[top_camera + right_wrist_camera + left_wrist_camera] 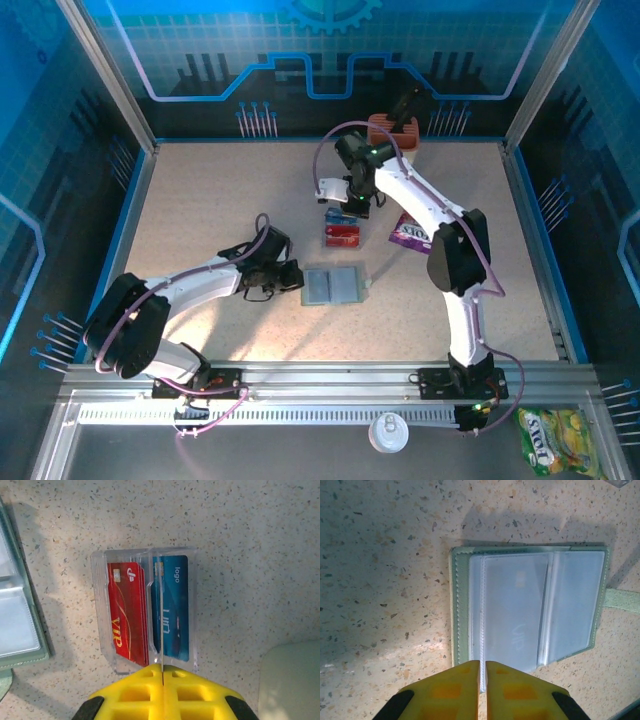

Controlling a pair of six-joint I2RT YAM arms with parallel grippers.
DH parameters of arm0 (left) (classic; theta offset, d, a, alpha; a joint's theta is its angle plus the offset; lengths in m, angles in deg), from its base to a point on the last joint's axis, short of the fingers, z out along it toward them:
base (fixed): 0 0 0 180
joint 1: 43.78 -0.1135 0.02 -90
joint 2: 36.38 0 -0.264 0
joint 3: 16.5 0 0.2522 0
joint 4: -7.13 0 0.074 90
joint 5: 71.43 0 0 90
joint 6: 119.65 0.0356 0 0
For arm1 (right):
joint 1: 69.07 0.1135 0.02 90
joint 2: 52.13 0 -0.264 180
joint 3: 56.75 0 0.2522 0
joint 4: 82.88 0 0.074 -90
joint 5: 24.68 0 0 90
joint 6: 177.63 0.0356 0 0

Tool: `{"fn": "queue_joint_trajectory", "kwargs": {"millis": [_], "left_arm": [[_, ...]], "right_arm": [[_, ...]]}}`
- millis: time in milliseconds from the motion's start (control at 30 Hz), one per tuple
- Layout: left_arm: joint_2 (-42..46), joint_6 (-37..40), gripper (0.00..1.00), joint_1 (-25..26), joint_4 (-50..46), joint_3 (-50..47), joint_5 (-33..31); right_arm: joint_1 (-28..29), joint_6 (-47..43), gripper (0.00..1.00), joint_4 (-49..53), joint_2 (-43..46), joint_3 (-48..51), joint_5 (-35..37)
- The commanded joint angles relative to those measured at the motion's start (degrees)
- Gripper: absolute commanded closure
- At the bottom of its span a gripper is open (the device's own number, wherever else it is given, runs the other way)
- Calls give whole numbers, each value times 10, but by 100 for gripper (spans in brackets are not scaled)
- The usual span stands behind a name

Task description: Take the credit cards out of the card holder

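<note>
- The left arm (pixel 190 285) and the right arm (pixel 425 200) are clad in white shells joined by black housings.
- A lilac cable (pixel 322 155) is looped along each arm.
- The left end effector (pixel 483 687) and the right end effector (pixel 163 680) are fitted with yellow, grid-ribbed fingers (pixel 135 695).
- A green light (pixel 373 152) is lit on the right wrist.

The holder (pixel 332 285) lies open and flat near the middle of the tabletop (pixel 200 200). At its 12 o'clock, a little apart, the cards (pixel 341 236) sit in a sleeve (pixel 145 552), one at 12 o'clock of the other. The packet (pixel 411 232) lies at the cards' 3 o'clock, and the block (pixel 392 135) at their 1 o'clock by the far edge. The left fingers (pixel 445 690) meet the holder's 9 o'clock edge. The right fingers (pixel 135 695) hover above the sleeve.
</note>
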Motion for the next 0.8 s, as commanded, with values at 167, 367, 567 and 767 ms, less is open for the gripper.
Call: {"fn": "queue_joint_trajectory", "kwargs": {"millis": [167, 367, 567, 767], "left_arm": [[-15, -3, 89, -6, 0, 0, 19], [-20, -2, 89, -6, -3, 4, 18], [-22, 0, 89, -6, -6, 8, 19], [-25, 4, 89, -6, -10, 14, 24]], "right_arm": [[-11, -22, 100, 52, -59, -59, -2], [-15, -21, 100, 57, -63, -67, -10], [-16, -13, 83, 57, -56, -65, 17], [-16, 8, 82, 38, -36, -55, 17]]}}
